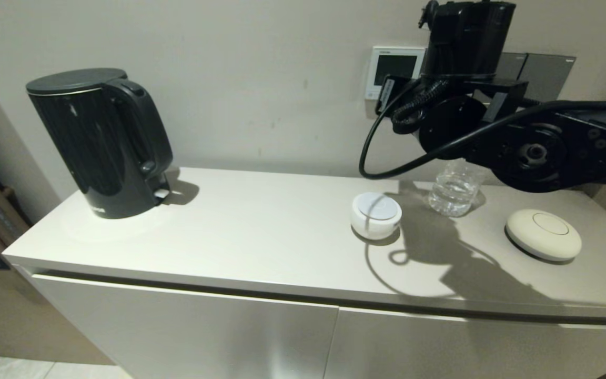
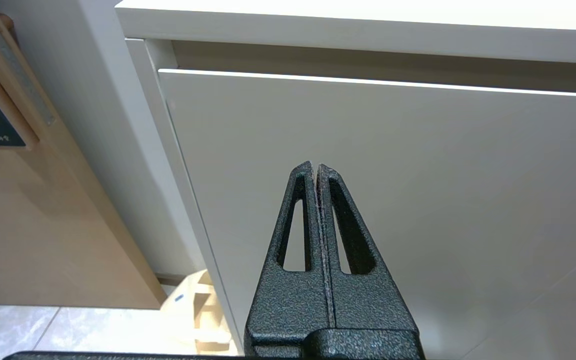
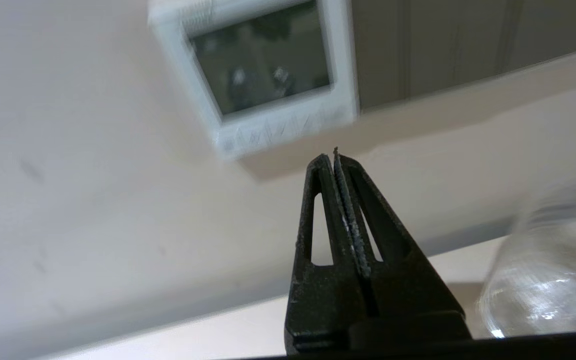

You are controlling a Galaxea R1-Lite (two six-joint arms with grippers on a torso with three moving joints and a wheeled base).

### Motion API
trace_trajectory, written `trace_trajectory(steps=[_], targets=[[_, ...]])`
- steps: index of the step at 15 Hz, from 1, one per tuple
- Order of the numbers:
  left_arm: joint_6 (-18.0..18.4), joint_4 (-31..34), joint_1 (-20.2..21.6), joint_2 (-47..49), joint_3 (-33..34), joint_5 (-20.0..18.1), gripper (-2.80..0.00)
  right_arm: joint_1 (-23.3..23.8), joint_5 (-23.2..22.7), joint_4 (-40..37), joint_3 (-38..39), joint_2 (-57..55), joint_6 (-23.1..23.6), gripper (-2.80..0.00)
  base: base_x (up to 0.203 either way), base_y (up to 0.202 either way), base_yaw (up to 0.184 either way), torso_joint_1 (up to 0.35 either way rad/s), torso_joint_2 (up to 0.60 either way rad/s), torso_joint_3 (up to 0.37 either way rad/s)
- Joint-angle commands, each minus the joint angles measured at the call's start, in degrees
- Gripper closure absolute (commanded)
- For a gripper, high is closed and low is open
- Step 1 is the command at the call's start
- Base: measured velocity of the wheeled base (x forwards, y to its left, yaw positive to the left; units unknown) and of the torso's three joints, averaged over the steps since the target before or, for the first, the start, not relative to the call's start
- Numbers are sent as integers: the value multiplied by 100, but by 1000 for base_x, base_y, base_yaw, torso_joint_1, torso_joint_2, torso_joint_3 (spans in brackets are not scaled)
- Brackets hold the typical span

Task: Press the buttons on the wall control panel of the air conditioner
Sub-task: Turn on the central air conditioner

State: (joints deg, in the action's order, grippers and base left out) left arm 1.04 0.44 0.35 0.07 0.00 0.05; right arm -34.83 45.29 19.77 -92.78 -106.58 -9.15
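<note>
The white-framed control panel (image 1: 393, 71) hangs on the wall above the counter, its screen dark. In the right wrist view the panel (image 3: 263, 75) shows tilted, with its row of pale buttons (image 3: 278, 131) blurred along its lower edge. My right gripper (image 3: 334, 156) is shut and empty, its tips just below the panel's lower edge and a little off the wall. In the head view my right arm's wrist (image 1: 466, 47) covers the panel's right side and hides the fingers. My left gripper (image 2: 315, 167) is shut and empty, parked low before the cabinet door.
Dark grey switch plates (image 1: 542, 76) sit on the wall right of the panel. On the white counter (image 1: 261, 231) stand a black kettle (image 1: 100, 142), a round white dish (image 1: 376, 215), a clear glass (image 1: 454, 188) under my right arm, and a flat cream disc (image 1: 543, 234).
</note>
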Motion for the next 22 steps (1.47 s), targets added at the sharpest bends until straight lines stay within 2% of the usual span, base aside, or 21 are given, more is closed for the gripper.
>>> trace_trajectory(steps=[1,6,17,22], targets=[[-7,0,8,1,0,4,0,70,-192,272,261,-3,35,0,0,0,0,0,0,0],[-7,0,6,1,0,4,0,399,-451,282,126,-280,44,0,0,0,0,0,0,0],[2,0,2,1,0,4,0,616,-469,229,-695,-809,132,0,0,0,0,0,0,0],[2,0,5,1,0,4,0,794,-495,220,-768,-895,141,0,0,0,0,0,0,0]])
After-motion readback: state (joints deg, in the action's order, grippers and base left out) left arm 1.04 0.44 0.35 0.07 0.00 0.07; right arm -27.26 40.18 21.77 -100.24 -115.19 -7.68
